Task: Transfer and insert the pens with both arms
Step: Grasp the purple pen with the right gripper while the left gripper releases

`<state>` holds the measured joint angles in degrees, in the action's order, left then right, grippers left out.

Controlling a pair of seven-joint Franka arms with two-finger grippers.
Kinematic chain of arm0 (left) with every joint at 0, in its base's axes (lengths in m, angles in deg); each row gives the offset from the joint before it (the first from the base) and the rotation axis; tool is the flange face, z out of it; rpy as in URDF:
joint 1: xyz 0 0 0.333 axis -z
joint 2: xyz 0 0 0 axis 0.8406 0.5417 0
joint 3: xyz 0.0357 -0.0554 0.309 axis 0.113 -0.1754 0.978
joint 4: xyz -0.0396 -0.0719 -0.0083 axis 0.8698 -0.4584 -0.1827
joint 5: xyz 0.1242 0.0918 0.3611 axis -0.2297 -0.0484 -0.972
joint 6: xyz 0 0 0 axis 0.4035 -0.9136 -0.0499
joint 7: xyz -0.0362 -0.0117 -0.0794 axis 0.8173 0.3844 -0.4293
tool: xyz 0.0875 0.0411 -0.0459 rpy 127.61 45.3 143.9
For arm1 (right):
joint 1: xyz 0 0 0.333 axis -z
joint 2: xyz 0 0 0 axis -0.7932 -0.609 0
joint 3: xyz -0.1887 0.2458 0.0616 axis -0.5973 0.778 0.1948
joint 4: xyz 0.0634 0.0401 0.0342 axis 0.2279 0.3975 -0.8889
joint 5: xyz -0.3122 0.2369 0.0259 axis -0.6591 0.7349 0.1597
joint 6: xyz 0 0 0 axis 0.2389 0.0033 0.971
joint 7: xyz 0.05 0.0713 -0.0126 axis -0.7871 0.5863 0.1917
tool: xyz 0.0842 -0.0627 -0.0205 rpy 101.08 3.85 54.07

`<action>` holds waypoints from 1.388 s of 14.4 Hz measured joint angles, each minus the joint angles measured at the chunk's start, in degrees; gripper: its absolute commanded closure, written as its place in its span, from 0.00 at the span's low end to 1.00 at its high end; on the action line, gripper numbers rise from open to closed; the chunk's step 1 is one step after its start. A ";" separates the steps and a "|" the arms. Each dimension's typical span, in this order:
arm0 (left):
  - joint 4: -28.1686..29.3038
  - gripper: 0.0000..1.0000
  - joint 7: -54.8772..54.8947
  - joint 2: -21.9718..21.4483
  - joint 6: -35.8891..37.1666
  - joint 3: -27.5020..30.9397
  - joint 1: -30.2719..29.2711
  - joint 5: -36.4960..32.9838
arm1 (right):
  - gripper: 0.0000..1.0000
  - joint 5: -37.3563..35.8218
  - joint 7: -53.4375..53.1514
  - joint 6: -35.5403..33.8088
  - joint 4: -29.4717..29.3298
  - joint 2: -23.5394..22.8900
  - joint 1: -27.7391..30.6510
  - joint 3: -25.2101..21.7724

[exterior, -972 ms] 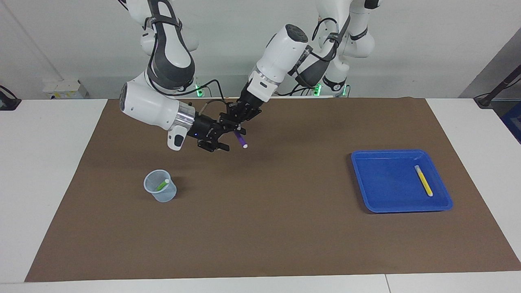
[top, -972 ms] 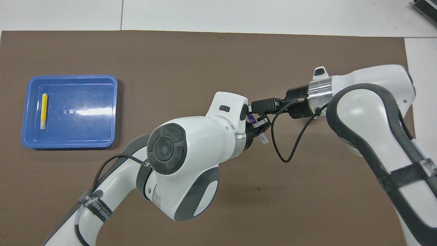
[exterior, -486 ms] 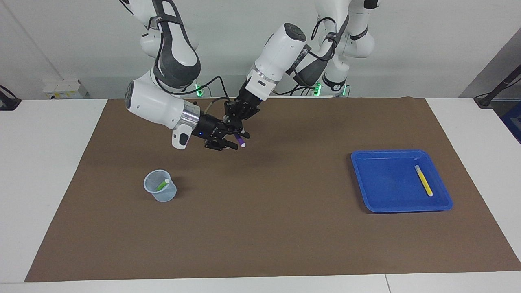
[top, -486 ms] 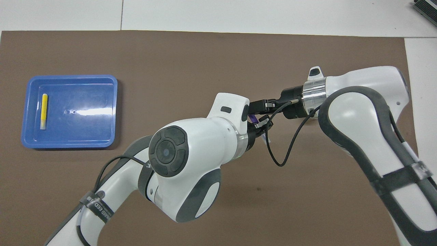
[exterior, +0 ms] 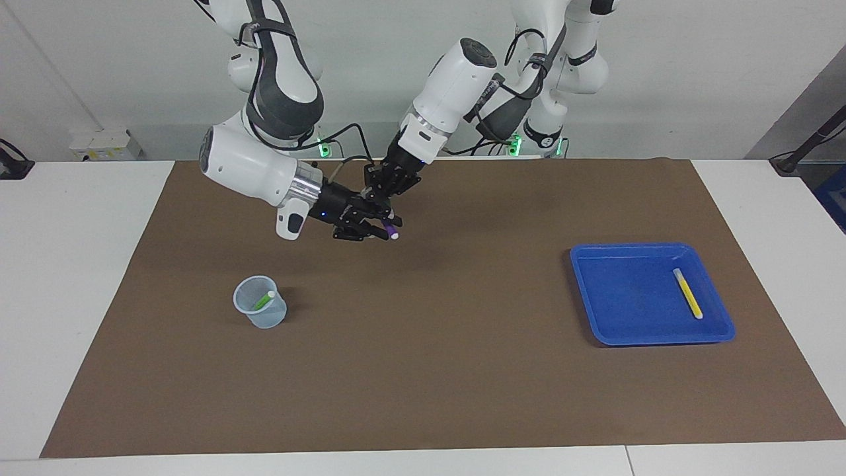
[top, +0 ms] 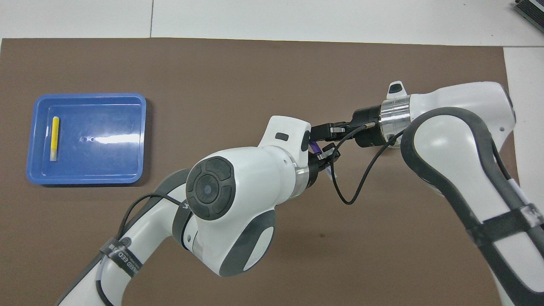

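Note:
The purple pen (exterior: 390, 230) hangs in the air over the mat, near the robots' end, white tip down. My left gripper (exterior: 388, 211) reaches down from above and is shut on its upper part. My right gripper (exterior: 378, 230) comes in level from the right arm's end and sits at the pen's lower part. In the overhead view only a bit of the purple pen (top: 313, 146) shows between the two wrists. The green pen (exterior: 264, 301) stands in a clear cup (exterior: 259, 316). The yellow pen (exterior: 688, 293) lies in the blue tray (exterior: 651, 340).
The brown mat (exterior: 436, 370) covers most of the white table. The cup stands toward the right arm's end, the blue tray (top: 85, 180) with the yellow pen (top: 54, 138) toward the left arm's end. A cable (top: 352, 187) loops below the right wrist.
The right gripper has moved in toward the purple pen and now sits at its lower part. Both wrists stayed at about the same height. The pen stays in the left gripper.

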<state>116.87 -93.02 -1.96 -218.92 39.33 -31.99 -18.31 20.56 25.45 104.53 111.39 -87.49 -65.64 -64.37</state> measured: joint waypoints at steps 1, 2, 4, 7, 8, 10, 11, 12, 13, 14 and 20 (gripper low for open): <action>0.00 1.00 0.00 0.00 0.00 0.00 0.00 0.00 | 0.87 0.00 0.00 0.00 0.00 0.00 0.00 -0.01; 0.00 1.00 0.00 0.00 0.00 0.00 0.00 0.00 | 1.00 0.00 0.00 0.00 0.00 0.00 0.01 -0.02; -0.04 1.00 0.00 -0.14 0.02 0.04 0.01 0.00 | 1.00 -0.12 0.08 0.36 0.16 -0.04 0.03 -0.16; -0.06 1.00 0.00 -0.14 0.01 0.04 0.02 0.00 | 1.00 -0.04 -0.82 0.36 0.23 0.00 0.03 -0.23; -0.08 0.85 0.00 -0.14 0.00 0.05 0.02 0.00 | 1.00 -0.04 -1.03 0.38 0.22 0.00 0.03 -0.24; -0.09 0.00 0.00 -0.15 0.05 0.05 0.02 0.00 | 1.00 -0.04 -1.24 0.39 0.23 0.00 0.03 -0.25; -0.08 0.00 -0.01 -0.13 0.38 0.03 0.02 0.00 | 1.00 -0.03 -1.58 0.40 0.17 0.02 0.03 -0.25; -0.06 0.00 -0.08 -0.11 1.15 -0.01 0.05 0.00 | 1.00 -0.02 -1.93 0.40 0.05 0.08 0.02 -0.23; -0.06 0.00 -0.18 -0.11 2.26 -0.04 0.09 0.00 | 1.00 -0.02 -2.19 0.41 -0.04 0.17 0.01 -0.22; -0.07 0.00 -0.22 -0.13 3.55 -0.06 0.12 0.00 | 1.00 -0.02 -2.34 0.41 -0.05 0.26 0.01 -0.22; -0.70 0.00 -0.22 -2.44 14.92 -0.10 0.14 0.00 | 1.00 0.09 -1.09 2.80 0.16 0.37 -0.05 0.04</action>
<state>116.17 -93.23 -4.40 -204.00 39.23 -31.85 -18.31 20.65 24.37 107.33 111.55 -87.12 -65.69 -64.33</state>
